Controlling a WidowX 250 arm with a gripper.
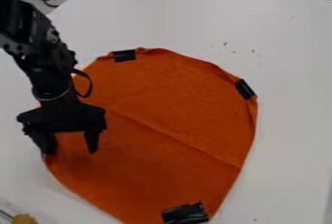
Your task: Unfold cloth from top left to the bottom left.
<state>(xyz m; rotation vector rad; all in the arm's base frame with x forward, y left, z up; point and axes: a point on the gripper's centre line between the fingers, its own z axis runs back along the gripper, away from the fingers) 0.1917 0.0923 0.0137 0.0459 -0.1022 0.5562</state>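
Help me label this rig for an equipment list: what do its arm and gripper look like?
The arm is black and segmented, with a black cable looping out beside the wrist and a thin greyish ring above the gripper, which is black with a wide crosspiece and two jaws.

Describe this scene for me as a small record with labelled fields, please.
Surface: white table
Main item: orange cloth, lying mostly spread out
Cloth's marks: a crease slants down to the right across its middle; the rim looks turned over at upper right
Tape: three black pieces on the cloth, at its top, right and bottom edges
Robot arm: black, coming in from the upper left
Gripper: over the cloth's left edge, fingers apart
Touching cloth: cannot tell
Lower left corner: small yellowish thing
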